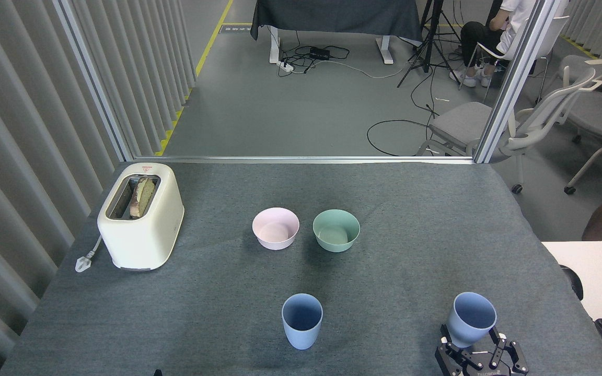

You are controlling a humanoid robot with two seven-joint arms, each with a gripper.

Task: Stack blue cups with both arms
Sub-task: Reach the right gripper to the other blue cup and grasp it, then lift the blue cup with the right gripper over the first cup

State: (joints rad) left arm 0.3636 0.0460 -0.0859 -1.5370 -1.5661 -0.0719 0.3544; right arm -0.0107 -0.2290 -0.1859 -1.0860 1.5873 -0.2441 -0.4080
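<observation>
From the middle blue cup (302,320), open cloth lies to my left and my right; the right blue cup (470,319) stands well apart. Beyond it the pink bowl (275,227) and mint-green bowl (336,230) block the way.

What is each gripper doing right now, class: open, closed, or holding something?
Left gripper: not in view.
Right gripper: open, fingers spread around the base of the right blue cup, not yet closed on it.
</observation>
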